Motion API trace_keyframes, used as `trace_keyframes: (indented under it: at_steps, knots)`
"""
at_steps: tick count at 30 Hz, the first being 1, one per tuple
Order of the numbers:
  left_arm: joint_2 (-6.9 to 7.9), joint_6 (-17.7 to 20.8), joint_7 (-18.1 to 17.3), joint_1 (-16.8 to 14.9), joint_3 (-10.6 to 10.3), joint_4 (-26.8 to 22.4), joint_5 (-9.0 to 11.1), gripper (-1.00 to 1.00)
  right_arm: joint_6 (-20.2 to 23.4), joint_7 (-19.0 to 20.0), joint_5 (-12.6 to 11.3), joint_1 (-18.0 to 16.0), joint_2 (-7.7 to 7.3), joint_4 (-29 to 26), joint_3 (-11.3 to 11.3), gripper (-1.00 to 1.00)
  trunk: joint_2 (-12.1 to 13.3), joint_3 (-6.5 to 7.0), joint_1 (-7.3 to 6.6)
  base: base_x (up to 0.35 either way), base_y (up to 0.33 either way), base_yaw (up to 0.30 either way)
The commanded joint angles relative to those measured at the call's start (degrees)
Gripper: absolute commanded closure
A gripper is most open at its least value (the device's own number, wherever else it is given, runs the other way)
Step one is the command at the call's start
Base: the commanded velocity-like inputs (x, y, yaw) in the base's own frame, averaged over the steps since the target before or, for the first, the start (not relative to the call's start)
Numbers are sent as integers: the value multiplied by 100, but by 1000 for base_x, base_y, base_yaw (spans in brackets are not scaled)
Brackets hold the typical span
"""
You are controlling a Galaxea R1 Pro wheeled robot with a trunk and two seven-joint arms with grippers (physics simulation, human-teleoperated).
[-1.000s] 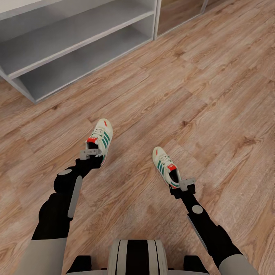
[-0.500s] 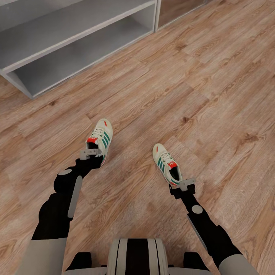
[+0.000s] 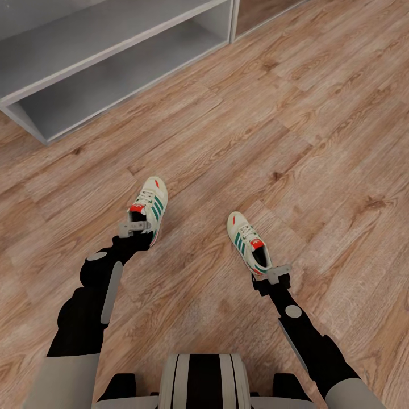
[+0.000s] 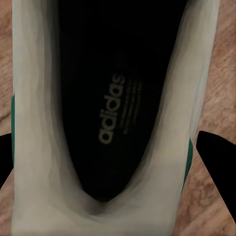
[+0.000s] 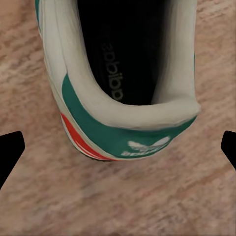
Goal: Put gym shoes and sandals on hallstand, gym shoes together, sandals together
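Note:
Two white gym shoes with teal stripes show in the head view. The left gym shoe (image 3: 150,203) has its heel between the fingers of my left gripper (image 3: 135,227). In the left wrist view its dark opening (image 4: 113,108) sits very close, with a finger (image 4: 216,162) pressed to each side. The right gym shoe (image 3: 246,240) lies on the corridor floor (image 3: 295,113). My right gripper (image 3: 274,275) hangs open just behind its heel (image 5: 142,132), its fingers (image 5: 10,147) wide apart and clear of it. The sandals are out of view.
The hallstand (image 3: 108,51) stands at the far left of the head view, showing two open grey tiers and a white upright (image 3: 233,20). Bare wood floor stretches between it and the shoes and off to the right.
The view has shifted: rack and floor slid slightly up the picture. The right shoe drifted with the floor, while the left shoe kept its place at my left gripper.

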Motion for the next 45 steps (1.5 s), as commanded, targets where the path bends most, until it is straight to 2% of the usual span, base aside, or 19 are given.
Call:
trace_keyframes:
  at_steps: [1,17,18,45]
  knots:
    - [0,0,-1,0,1,0,0,100,0,0,0,0,0,0,0,-100,0,0,0,0,0,0]
    - [0,-2,-1,1,1,0,-9,100,0,0,-8,0,-5,-1,0,-100,0,0,0,69,0,0]
    - [0,-1,-1,1,1,0,-9,100,0,0,-9,0,-5,-1,0,100,0,0,0,11,0,0]
    - [0,2,-1,7,9,0,-10,100,5,5,-19,0,28,-8,19,100,0,0,0,1,0,0]
